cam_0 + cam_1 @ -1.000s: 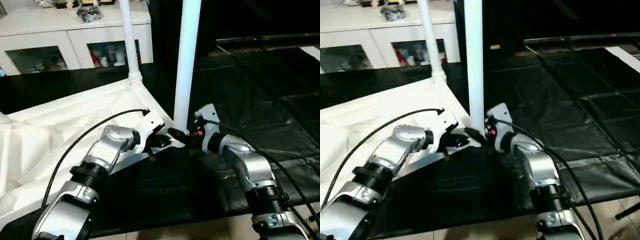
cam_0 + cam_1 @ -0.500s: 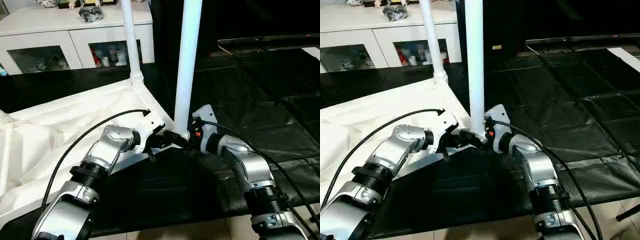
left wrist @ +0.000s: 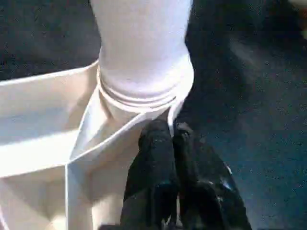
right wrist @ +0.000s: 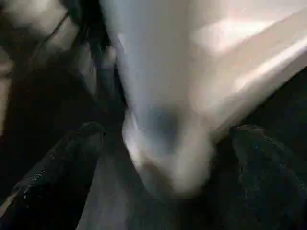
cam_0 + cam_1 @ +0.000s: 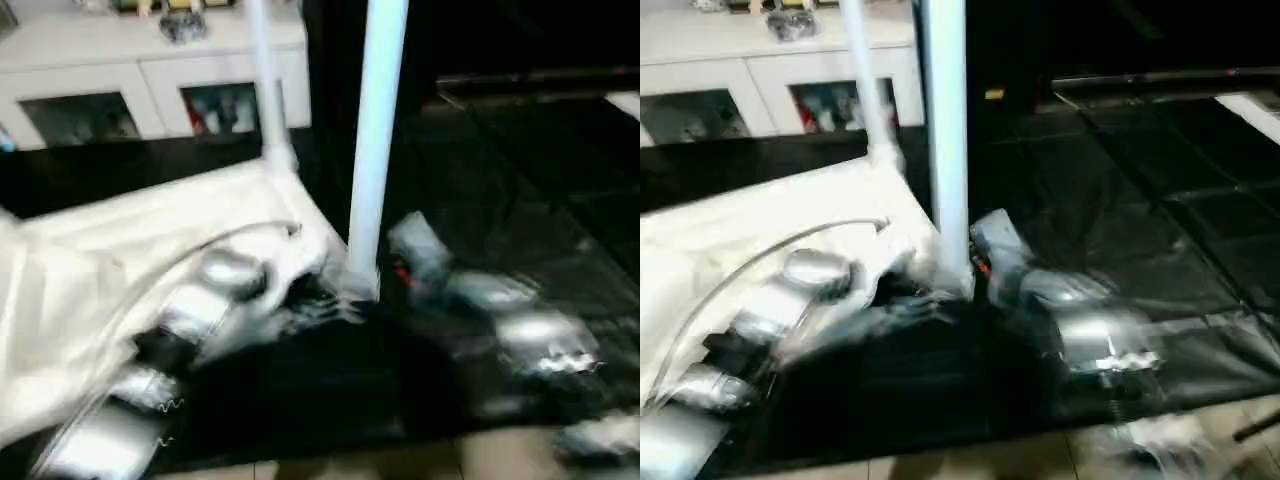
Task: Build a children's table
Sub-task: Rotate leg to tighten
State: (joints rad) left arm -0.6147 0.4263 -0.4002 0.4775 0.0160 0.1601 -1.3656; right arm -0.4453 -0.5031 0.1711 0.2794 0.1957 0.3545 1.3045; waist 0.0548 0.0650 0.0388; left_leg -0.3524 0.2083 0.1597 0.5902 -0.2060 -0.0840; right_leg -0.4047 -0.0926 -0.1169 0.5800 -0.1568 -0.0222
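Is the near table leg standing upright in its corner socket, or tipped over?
Upright. The near leg rises almost vertically from the corner socket of the upside-down tabletop, its base seated in the socket's ring.

table: black mat (image 5: 1160, 230) with creases covers most of it, lighter floor tile (image 5: 500, 455) peeking out past the near edge
furniture: white cabinet (image 5: 150, 80) at the back, glass doors, little colourful bits (image 5: 215, 108) inside
cabinet top: some dark clutter (image 5: 183, 22), too blurry to tell
back right: pretty dark

Left gripper (image 3: 171, 139) closed, right gripper (image 4: 165, 139) spread wide.
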